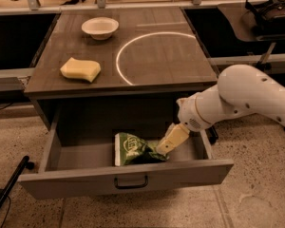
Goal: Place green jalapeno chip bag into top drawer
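The green jalapeno chip bag (pixel 132 150) lies inside the open top drawer (pixel 126 178), near the middle of its floor, with its whitish edge to the left. The drawer is pulled far out and its dark pull handle (pixel 131 182) shows at the centre of the front panel. My gripper (pixel 164 148) reaches down into the drawer from the right on the white arm (pixel 237 99). Its beige tip is at the bag's right end and touches or overlaps it.
A yellow sponge (pixel 80 69) and a white bowl (pixel 100 27) sit on the tabletop above the drawer, beside a white circle marking (pixel 156 56). A dark pole (pixel 9 186) lies on the floor at the left. A headset (pixel 270 8) rests on a side table at the far right.
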Action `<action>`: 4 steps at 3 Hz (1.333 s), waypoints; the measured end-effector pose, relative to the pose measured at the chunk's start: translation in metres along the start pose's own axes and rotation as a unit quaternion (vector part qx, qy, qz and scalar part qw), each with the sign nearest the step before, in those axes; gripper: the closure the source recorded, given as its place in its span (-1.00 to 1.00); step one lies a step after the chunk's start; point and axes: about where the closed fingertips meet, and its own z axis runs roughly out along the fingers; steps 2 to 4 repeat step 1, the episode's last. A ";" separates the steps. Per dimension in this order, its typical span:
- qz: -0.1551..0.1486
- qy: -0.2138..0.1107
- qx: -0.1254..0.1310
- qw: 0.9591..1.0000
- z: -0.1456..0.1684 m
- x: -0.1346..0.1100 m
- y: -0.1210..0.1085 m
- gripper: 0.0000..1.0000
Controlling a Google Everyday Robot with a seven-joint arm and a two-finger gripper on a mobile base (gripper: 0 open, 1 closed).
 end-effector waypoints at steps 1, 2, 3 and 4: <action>-0.022 -0.007 0.012 1.000 -0.050 -0.013 -0.004 -1.00; -0.022 -0.007 0.012 1.000 -0.050 -0.013 -0.004 -1.00; -0.022 -0.007 0.012 1.000 -0.050 -0.013 -0.004 -1.00; -0.022 -0.007 0.012 1.000 -0.050 -0.013 -0.004 -1.00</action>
